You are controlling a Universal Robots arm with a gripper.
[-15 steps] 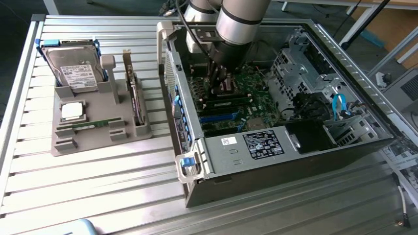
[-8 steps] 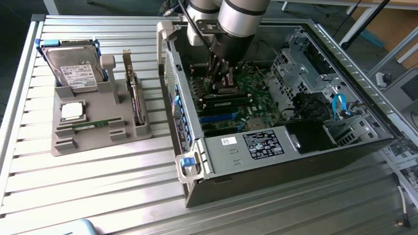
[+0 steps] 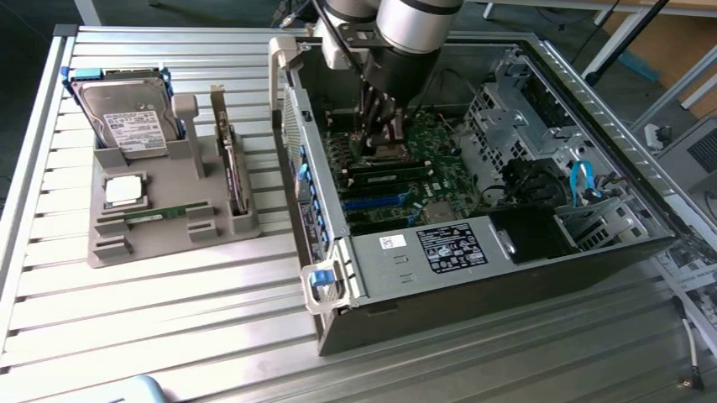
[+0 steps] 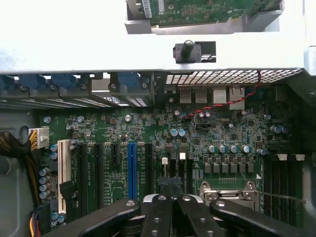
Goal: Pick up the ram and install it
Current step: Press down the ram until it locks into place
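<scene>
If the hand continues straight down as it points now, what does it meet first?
Probably the motherboard inside the open computer case, near the processor socket. The hand hangs just above it; the exact gap is unclear.

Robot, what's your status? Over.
Gripper down inside computer case, above motherboard. Ram lies in grey tray outside the case. Nothing on top of it.

Ribbed bare-metal table (image 3: 168, 319), matt grey plastic holder (image 3: 168, 239), glossy green motherboard (image 4: 148, 128).
</scene>
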